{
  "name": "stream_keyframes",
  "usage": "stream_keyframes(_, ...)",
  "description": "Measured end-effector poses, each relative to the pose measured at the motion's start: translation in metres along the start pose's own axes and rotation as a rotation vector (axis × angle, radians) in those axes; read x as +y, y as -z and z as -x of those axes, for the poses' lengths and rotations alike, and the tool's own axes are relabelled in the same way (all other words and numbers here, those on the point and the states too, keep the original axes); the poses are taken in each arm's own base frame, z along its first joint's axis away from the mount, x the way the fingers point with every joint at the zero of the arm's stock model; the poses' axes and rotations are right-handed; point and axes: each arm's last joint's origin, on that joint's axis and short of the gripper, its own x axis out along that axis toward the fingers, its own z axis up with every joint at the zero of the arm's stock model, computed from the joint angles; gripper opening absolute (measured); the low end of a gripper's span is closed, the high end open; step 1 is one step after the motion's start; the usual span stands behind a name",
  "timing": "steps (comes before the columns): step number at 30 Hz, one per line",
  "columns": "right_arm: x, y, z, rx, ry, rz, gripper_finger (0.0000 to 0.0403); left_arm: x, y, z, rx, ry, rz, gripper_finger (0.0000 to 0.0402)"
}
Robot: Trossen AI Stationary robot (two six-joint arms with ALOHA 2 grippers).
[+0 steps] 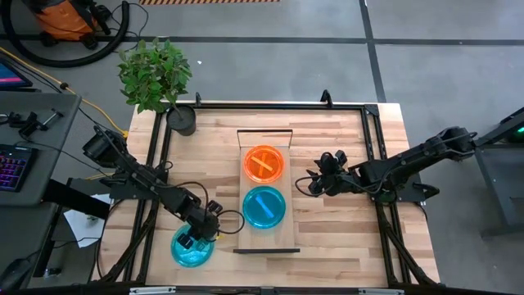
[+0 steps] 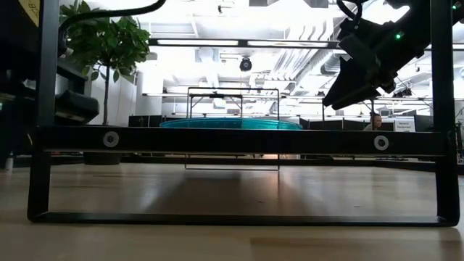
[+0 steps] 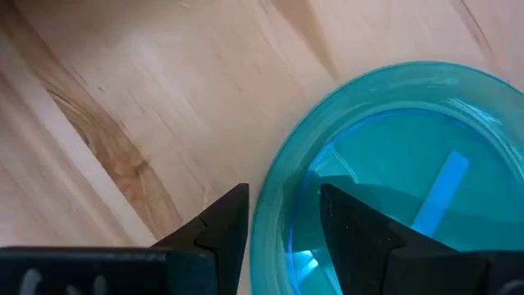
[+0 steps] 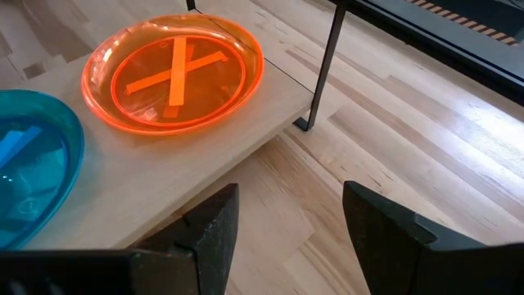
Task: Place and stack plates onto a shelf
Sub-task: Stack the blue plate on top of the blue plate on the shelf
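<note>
From above, an orange plate (image 1: 264, 163) and a blue plate (image 1: 264, 206) lie on the shelf (image 1: 282, 238); the left end effector (image 1: 202, 233) reaches another blue plate (image 1: 191, 248) on the worktop (image 1: 344, 238).

Left wrist: its fingers (image 3: 219, 225) straddle that plate's rim, not clamped.

Right wrist: right end effector (image 4: 286, 225) open, empty, beside the shelf.

Translucent orange plate (image 1: 264, 163) with a crossed orange X marking inside, cyan-blue plate (image 1: 264, 207) with one lighter blue stripe, second cyan-blue plate (image 1: 191, 248), pale light-wood shelf (image 1: 267, 239) with dark rails, streaked blond tabletop (image 1: 344, 229), green plant (image 1: 154, 74), black pot (image 1: 182, 120)
</note>
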Motion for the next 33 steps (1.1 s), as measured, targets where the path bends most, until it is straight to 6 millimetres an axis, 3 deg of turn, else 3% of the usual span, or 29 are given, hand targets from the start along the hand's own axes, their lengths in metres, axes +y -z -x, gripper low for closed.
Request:
stream_keyframes(5, 0.000, 0.000, 0.000, 0.000, 0.000, -0.003, 0.0202, 0.000, 0.001, -0.001, 0.014, 0.017, 0.012, 0.0112)
stream_keyframes(11, 0.000, 0.000, 0.000, 0.000, 0.000, -0.002, 0.0202, 0.002, 0.002, -0.007, 0.038, 0.021, 0.024, 0.0018)
stream_keyframes(16, 0.000, 0.000, 0.000, 0.001, 0.001, -0.001, 0.0202, 0.012, 0.002, -0.001, 0.047, 0.018, 0.074, 0.0005)
stream_keyframes(20, 0.000, 0.000, 0.000, 0.002, 0.002, 0.000, 0.0202, 0.027, -0.004, 0.025, 0.023, -0.026, 0.144, 0.0001)
stream_keyframes(26, 0.000, 0.001, 0.000, 0.004, 0.004, 0.002, 0.0202, 0.042, -0.001, 0.088, -0.132, -0.113, 0.243, 0.0000)
stream_keyframes(33, -0.001, 0.001, 0.000, 0.007, 0.007, 0.007, 0.0202, 0.059, 0.017, 0.154, -0.438, -0.513, 0.572, 0.0000)
